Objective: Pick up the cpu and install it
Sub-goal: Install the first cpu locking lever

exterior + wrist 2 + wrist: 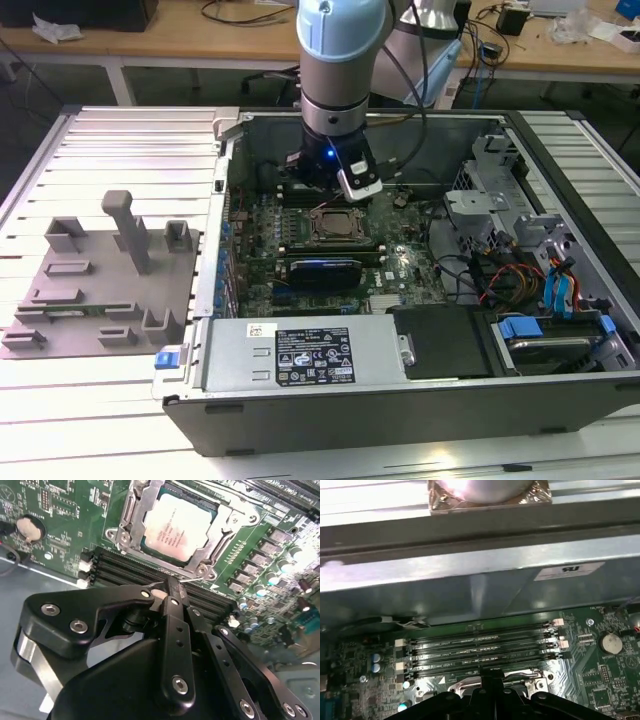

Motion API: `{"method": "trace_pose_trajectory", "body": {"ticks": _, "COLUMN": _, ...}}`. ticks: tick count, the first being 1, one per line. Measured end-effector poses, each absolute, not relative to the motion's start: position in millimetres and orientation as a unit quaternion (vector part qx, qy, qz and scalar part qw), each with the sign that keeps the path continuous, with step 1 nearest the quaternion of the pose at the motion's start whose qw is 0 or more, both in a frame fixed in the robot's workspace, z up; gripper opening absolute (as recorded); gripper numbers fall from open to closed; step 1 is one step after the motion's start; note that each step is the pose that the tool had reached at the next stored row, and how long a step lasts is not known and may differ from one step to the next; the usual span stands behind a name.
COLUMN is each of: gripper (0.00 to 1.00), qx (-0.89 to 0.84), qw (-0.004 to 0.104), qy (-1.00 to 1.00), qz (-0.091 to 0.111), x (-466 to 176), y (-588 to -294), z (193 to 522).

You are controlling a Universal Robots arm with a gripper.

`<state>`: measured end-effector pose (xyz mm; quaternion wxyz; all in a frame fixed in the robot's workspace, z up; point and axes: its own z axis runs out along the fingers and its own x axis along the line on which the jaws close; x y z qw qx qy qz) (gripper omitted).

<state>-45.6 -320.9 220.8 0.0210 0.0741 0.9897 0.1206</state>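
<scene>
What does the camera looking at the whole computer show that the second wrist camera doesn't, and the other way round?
The exterior view alone takes in the open computer case, the grey tray of holders on the exterior view's left, and the arm reaching in. The second wrist view alone shows up close the cpu seated in its metal-framed socket, with the gripper close above the memory slots. Both show the green motherboard and the socket.

pale silver cpu [182,527], green motherboard [65,525], black hand [172,592]
</scene>
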Motion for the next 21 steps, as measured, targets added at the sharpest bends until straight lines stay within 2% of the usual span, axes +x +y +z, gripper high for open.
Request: {"method": "trace_pose_trajectory", "body": {"ticks": 21, "gripper": 0.11, "qx": 0.164, "qw": 0.032, "qy": 0.979, "qz": 0.117, "x": -38, "y": -311, "z": 210}}
